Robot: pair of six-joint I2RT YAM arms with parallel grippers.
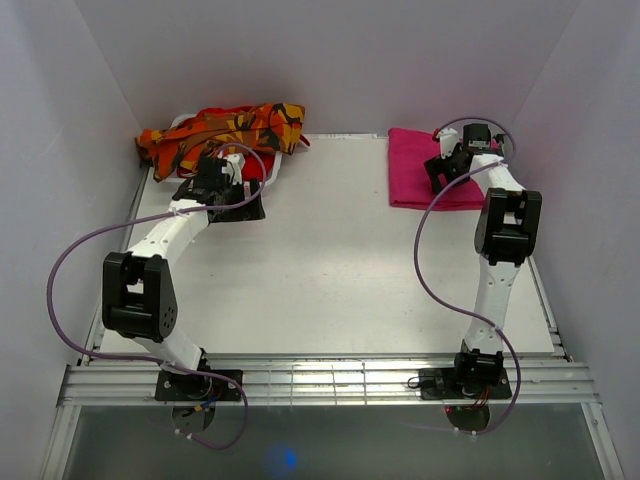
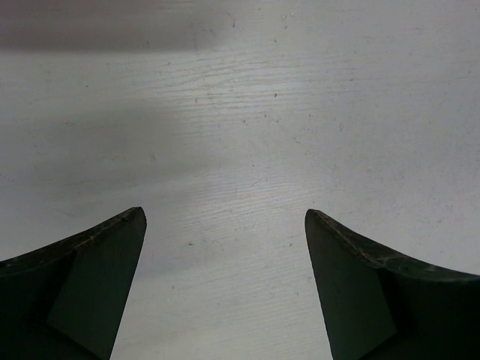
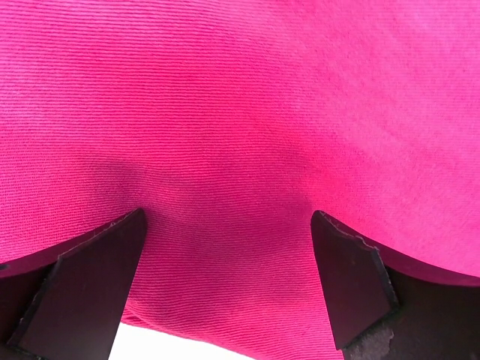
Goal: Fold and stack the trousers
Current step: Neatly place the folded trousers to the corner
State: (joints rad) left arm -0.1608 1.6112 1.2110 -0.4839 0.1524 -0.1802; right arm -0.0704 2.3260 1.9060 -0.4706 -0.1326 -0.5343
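Pink pair lies folded (neatly enough); right gripper hangs over it, jaws apart. Left gripper, also spread, should next fetch the camo pair.

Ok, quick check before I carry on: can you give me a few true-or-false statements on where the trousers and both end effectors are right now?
1. The pink trousers lie folded at the far right of the table. True.
2. The right end effector is clamped on the pink trousers. False: its jaws stand open over the cloth, with nothing pinched between them.
3. The left end effector is open over bare table. True.
4. The orange camouflage trousers are stacked on the pink pair. False: they are heaped at the far left on the white basket, well apart from the pink pair.
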